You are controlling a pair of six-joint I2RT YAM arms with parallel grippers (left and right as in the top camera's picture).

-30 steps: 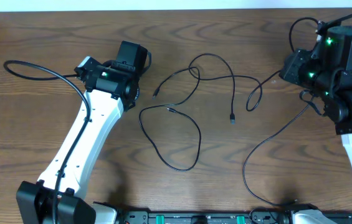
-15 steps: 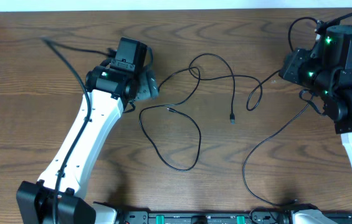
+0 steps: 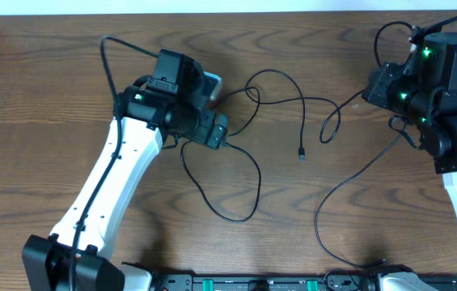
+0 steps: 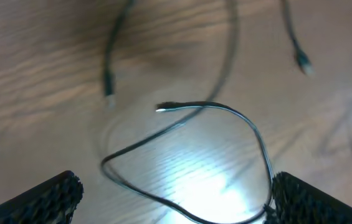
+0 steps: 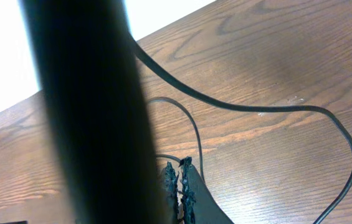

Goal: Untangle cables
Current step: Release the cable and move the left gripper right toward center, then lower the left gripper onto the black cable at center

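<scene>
The cables (image 3: 258,186) lie in loose, open loops across the middle of the wooden desk (image 3: 42,162). They are thin dark cords that cross one another toward the far side, and from above all of them read as black. One strand ends in a small plug end (image 3: 301,153) that lies on bare wood by itself, between the two arms. The left claw (image 3: 214,105) hangs over the left part of the cords, released, with its jaws spread wide and nothing between them. In the left wrist view its two dark, ridged fingertips (image 4: 45,199) sit at the bottom corners of the picture. Between them a bend of cord (image 4: 250,134) curves over the brightly lit wood, and its tip (image 4: 163,107) points left. Two more cord tips lie farther off, blurred, and whether the claw touches any strand cannot be told. The right claw (image 5: 179,183) is at the right edge of the desk, well apart from the looped cords, clenched tight with its pads pressed together and gripping nothing. One thin black cord (image 5: 256,109) sweeps across the wood beyond it, and a thick, blurred black wire (image 5: 82,106) fills the near left of that view.
</scene>
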